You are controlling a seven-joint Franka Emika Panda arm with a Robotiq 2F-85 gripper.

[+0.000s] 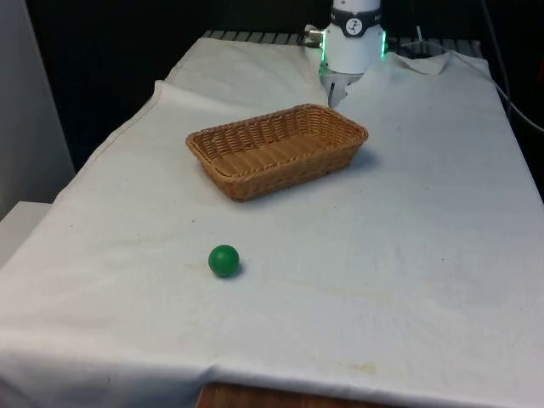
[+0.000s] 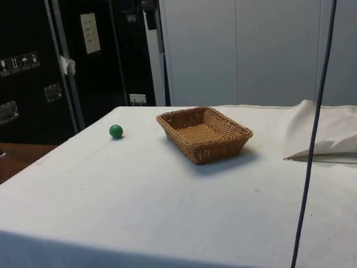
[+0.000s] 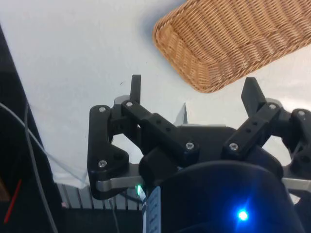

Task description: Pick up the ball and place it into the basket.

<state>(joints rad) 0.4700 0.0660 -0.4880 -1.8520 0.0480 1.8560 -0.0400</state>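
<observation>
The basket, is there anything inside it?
No. The wicker basket holds nothing: its woven floor shows bare in the side view. The green ball sits outside on the white cloth, apart from it. The cloth under the basket is covered.

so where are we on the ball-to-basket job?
Nothing looks done yet. The green ball sits on the white cloth, apart from the wicker basket, which holds nothing. The hand is open and empty, up at the table's far end beyond the basket. Left: reach, grasp, carry, drop in.
</observation>
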